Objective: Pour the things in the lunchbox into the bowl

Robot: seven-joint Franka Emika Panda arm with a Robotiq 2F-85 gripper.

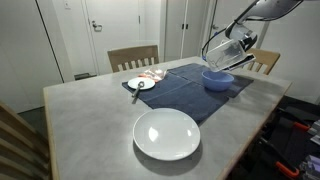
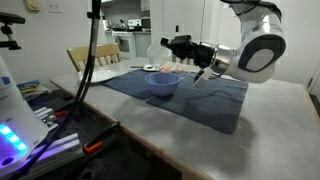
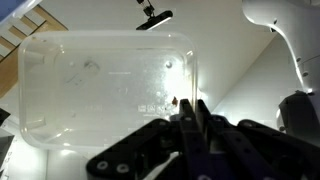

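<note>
1. Wrist view: the gripper [image 3: 190, 108] pinches the lunchbox [image 3: 105, 90] wall between its fingers (long axis crosswise).
2. In an exterior view it hangs tipped above the bowl [image 1: 218, 79], mouth seemingly downward.
3. Bowl sits on blue cloth [image 1: 180, 95], grey table [image 1: 90, 125]; white doors [image 1: 105, 30] behind.

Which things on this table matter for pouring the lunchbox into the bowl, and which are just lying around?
Part of the job: clear plastic rectangular lunchbox, held tilted by the gripper; round blue bowl beneath it.
Just lying about: large round white plate; small white dish; dark blue cloth under the bowl; wooden chair.
</note>
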